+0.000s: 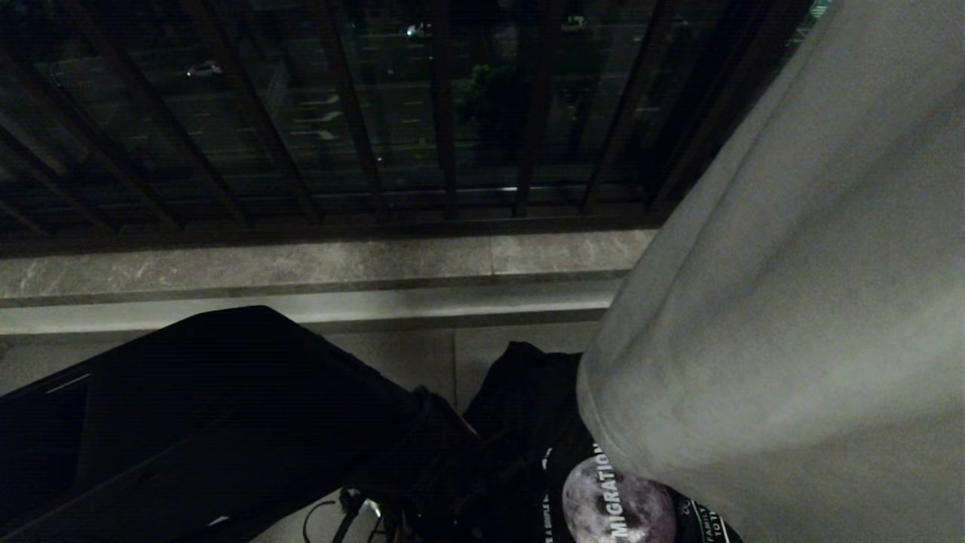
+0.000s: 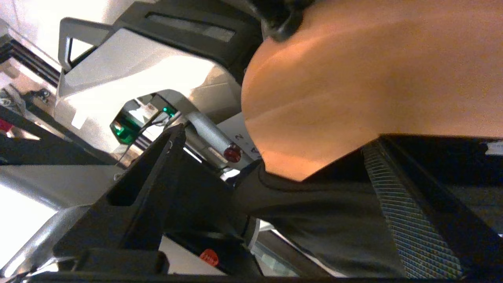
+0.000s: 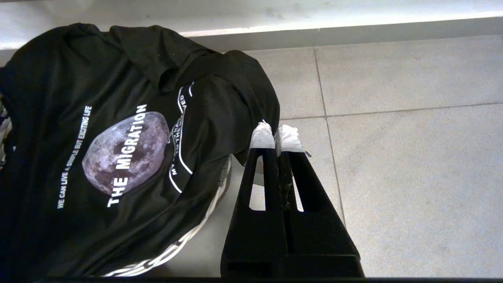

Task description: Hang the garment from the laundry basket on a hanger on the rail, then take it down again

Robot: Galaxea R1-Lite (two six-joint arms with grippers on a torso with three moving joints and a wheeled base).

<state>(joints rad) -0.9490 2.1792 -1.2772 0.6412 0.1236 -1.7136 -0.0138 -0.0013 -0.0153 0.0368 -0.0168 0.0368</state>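
Pale floor tiles [image 3: 393, 165] ran up to a stone sill below dark balcony bars [image 1: 445, 113]; black printed T-shirt [image 3: 118, 149] lay heaped over the laundry basket [image 3: 204, 224], only its pale rim showing; right hand [image 3: 276, 135] hung just beside it, fingers together; left hand [image 2: 275, 157] stood wide apart, gripping nothing visible.

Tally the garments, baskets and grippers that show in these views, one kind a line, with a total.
Garments: 2 (black T-shirt, grey hanging garment)
Baskets: 1 (laundry basket, only a stretch of rim showing under the T-shirt)
Grippers: 2 (left gripper, right gripper)
Total: 5
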